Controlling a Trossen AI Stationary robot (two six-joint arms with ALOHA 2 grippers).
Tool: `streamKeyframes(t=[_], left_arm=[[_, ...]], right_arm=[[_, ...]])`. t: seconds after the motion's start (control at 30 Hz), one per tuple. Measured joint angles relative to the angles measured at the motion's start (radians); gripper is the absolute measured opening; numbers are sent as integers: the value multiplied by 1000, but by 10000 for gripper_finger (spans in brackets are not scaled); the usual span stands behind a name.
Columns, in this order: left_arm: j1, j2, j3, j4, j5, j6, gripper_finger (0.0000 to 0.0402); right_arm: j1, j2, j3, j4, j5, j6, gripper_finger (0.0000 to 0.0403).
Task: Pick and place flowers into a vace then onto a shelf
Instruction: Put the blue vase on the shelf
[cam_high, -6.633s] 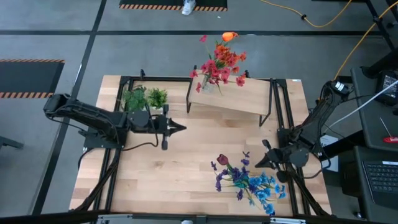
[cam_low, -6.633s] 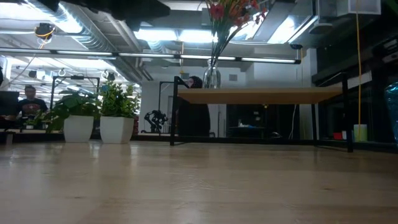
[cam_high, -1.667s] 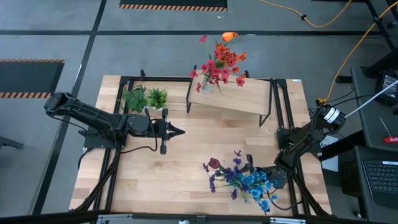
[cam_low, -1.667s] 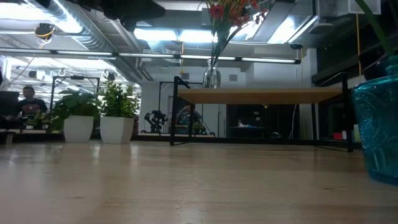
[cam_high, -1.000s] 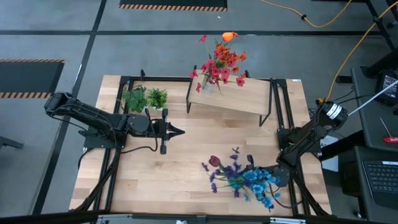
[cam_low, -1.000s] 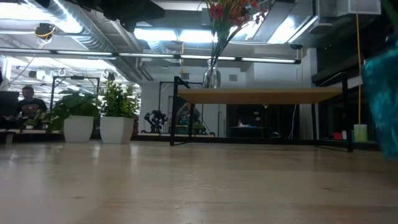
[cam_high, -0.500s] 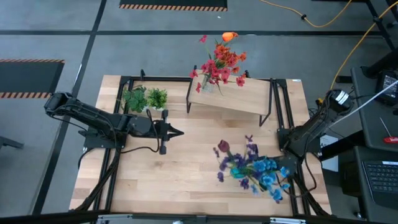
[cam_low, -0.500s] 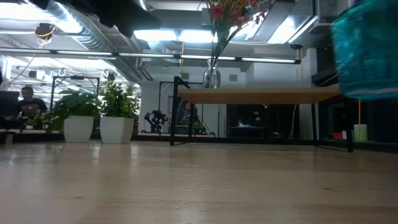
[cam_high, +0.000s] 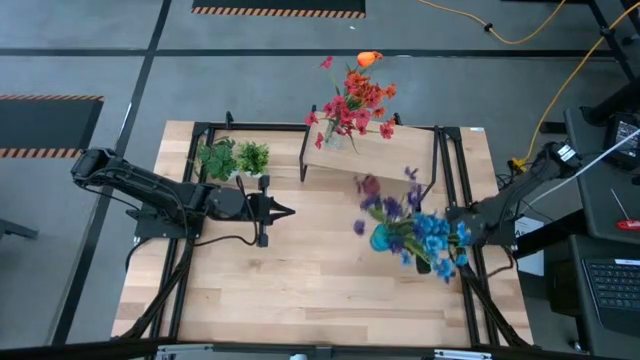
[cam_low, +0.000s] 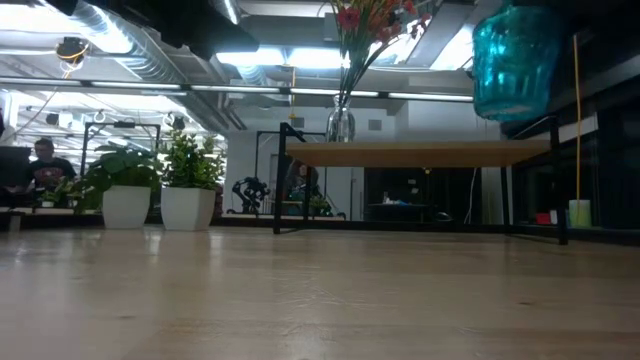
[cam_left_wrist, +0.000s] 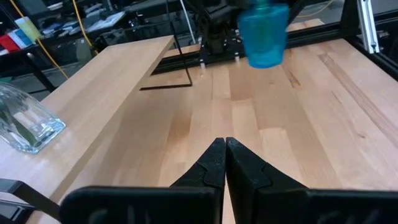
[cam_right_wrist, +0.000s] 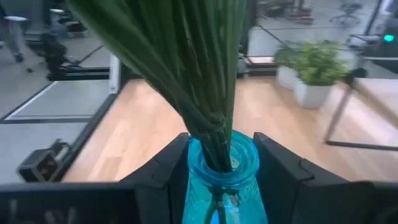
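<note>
A blue glass vase (cam_high: 385, 238) with blue and purple flowers (cam_high: 425, 238) hangs in the air right of the table's middle, with my right gripper (cam_right_wrist: 221, 180) shut on it. In the low view the vase (cam_low: 512, 60) is higher than the shelf (cam_low: 420, 153). The shelf (cam_high: 385, 165) stands at the far middle on thin black legs. It carries a clear glass vase (cam_left_wrist: 25, 127) of red and orange flowers (cam_high: 352, 102) at its left end. My left gripper (cam_high: 290, 211) waits shut, left of centre, high over the table. My right gripper pinches the blue vase's neck (cam_right_wrist: 219, 163), just under the rim, with one finger (cam_right_wrist: 163, 177) on each side. The fingers come level from the table's right side. The vase hangs clear of the table and about upright, with the green stems (cam_right_wrist: 186, 68) rising from its mouth.
Two small potted plants (cam_high: 232, 158) in white pots stand at the far left. Black frame rails (cam_high: 450, 175) run along both sides of the table. Bare wood lies between the two arms. A person (cam_low: 45, 165) sits in the room behind.
My right gripper has gone up and toward the table's far edge and the shelf, now shut on the blue vase. The vase and its flowers have risen from low at the near right to above shelf height. My left arm has kept still.
</note>
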Motion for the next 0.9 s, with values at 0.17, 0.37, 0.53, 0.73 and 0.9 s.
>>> streamKeyframes(t=[0.17,0.37,0.53,0.73,0.9], left_arm=[[0,0,0,0,0,0,5],[0,0,0,1,0,-1,4],[0,0,0,8,0,-3,5],[0,0,0,8,-1,-3,2],[0,0,0,8,-1,-2,6]], right_arm=[[-59,-114,0,-95,1,-12,143],[-123,-205,0,-190,0,-23,143],[-177,-228,98,-378,1,-25,143],[-251,-233,239,-602,134,6,143],[-318,-268,269,-647,143,-2,143]])
